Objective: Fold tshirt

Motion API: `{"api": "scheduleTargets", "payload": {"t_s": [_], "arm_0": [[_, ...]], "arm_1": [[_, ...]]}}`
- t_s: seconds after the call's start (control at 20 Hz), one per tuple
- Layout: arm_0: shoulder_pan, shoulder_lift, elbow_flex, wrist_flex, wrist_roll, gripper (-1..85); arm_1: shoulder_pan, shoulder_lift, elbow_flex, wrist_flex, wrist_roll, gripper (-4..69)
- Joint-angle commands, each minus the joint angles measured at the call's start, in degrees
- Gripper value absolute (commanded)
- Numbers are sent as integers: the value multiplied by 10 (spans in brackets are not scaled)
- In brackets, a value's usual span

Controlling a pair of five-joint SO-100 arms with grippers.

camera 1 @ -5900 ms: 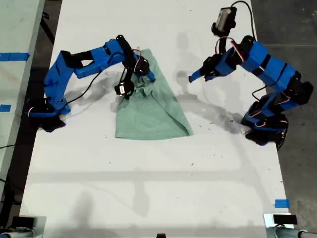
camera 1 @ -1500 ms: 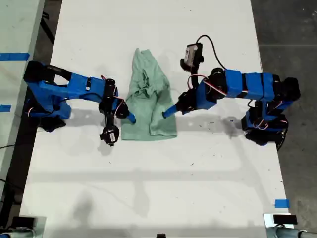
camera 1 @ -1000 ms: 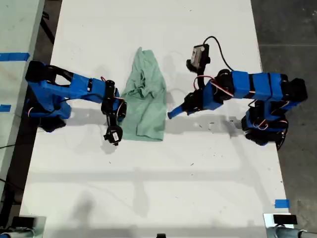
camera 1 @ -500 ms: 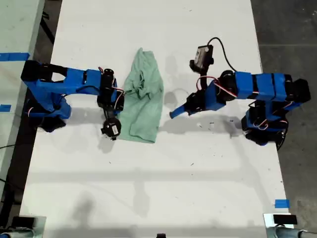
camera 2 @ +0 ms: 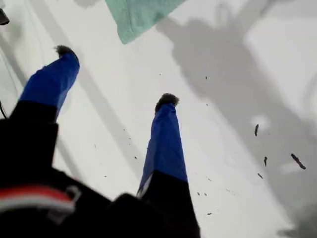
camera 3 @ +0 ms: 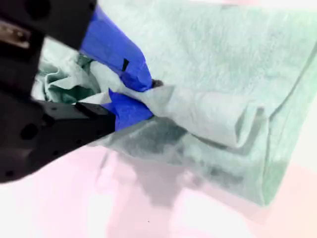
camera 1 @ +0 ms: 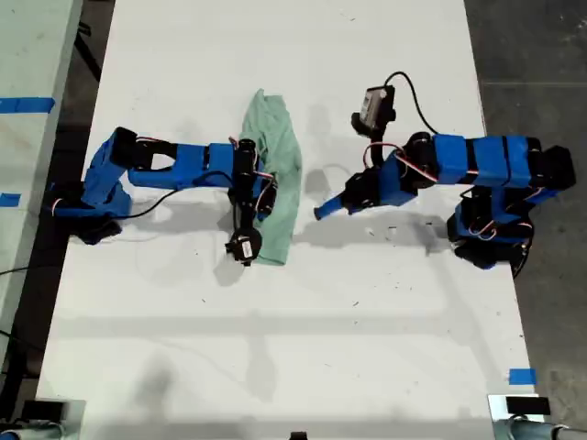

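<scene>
Pinching a fold of the tshirt (camera 3: pixel 213 94), my second gripper (camera 3: pixel 143 96) is holding limp, light cloth mid-table; my first gripper (camera 2: pixel 116 74) is hanging spread, empty; hems grip best

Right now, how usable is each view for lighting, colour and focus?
Exterior view: even light, sharp, soft arm shadows on the table. First wrist view: my first gripper reads clearly, open over bare table, with broad shadows and dark specks beyond it. Second wrist view: overexposed with a pink cast; the tshirt looks washed out, and my second gripper, pinching a fold, is soft at close range.
</scene>
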Motion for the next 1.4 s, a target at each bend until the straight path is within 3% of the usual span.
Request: {"api": "scheduleTargets", "payload": {"t_s": [0.0,0.05,0.1,0.5,0.7,0.9,1.1,1.35], "arm_0": [[-4,-31,-33,-16,24,113],[-4,-46,-34,-16,25,279],[-2,-50,-35,-10,21,310],[37,160,-13,170,-19,337],[70,227,17,285,-93,304],[105,317,140,258,-160,312],[133,460,343,151,-241,313],[139,488,388,141,-283,302]], "arm_1": [[-3,39,-3,-12,7,294],[-3,40,-3,-12,7,294],[-4,40,-3,-12,7,294],[-10,47,16,-19,15,294],[-20,47,16,-18,24,295],[-35,53,17,-8,41,297],[-53,66,24,5,64,299],[-62,55,18,3,81,299]]}}
